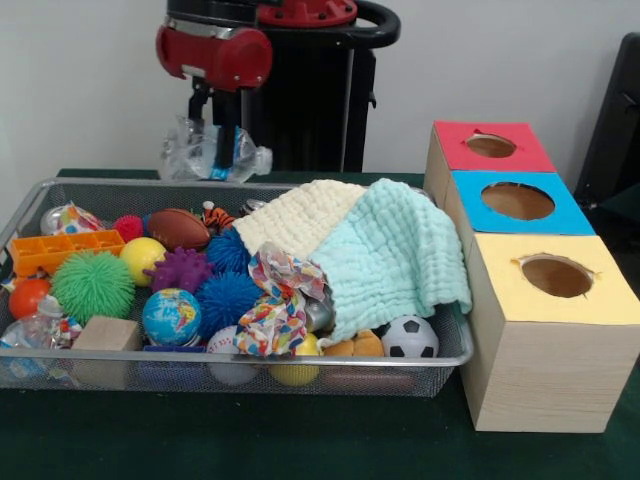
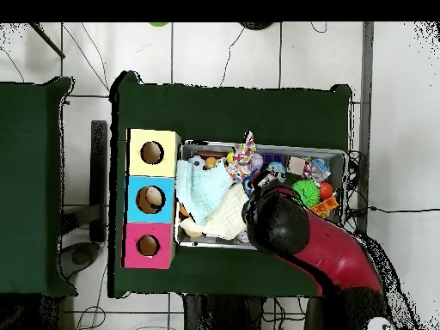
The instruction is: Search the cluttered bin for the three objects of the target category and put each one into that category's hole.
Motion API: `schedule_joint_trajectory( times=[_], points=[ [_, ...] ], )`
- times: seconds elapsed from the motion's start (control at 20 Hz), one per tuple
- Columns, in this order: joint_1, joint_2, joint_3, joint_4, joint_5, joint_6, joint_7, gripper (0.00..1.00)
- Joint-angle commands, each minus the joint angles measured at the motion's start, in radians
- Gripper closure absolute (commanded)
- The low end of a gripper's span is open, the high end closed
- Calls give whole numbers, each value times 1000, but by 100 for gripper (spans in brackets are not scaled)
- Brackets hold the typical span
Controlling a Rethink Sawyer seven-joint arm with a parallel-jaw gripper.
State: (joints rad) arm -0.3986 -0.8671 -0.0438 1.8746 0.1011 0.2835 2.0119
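My gripper [image 1: 216, 128] hangs above the back edge of the wire bin [image 1: 250, 372], shut on a crumpled clear plastic bottle [image 1: 205, 155] held clear of the clutter. In the overhead view the red arm [image 2: 296, 230] covers the gripper and the bottle. A second crushed clear bottle [image 1: 38, 326] lies in the bin's front left corner. To the right of the bin stands the wooden box with a red hole [image 1: 490, 145], a blue hole [image 1: 518, 200] and a yellow hole [image 1: 556, 275].
The bin holds a cream cloth [image 1: 300, 215], a mint cloth [image 1: 395, 255], spiky balls [image 1: 92, 285], a football [image 1: 178, 228], a globe ball [image 1: 171, 316], a soccer ball [image 1: 409, 338], a wooden block [image 1: 106, 333] and an orange tray [image 1: 62, 250].
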Motion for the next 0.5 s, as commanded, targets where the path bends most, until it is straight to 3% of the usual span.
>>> schedule_joint_trajectory(
  times=[0.05, 0.2, 0.5],
  points=[
    [-24, 18, 160, 55, -58, 31, -21, 100],
    [-81, 62, 208, -4, -82, 69, -91, 100],
    [-194, 136, 292, -296, -165, 365, -309, 100]
  ],
)
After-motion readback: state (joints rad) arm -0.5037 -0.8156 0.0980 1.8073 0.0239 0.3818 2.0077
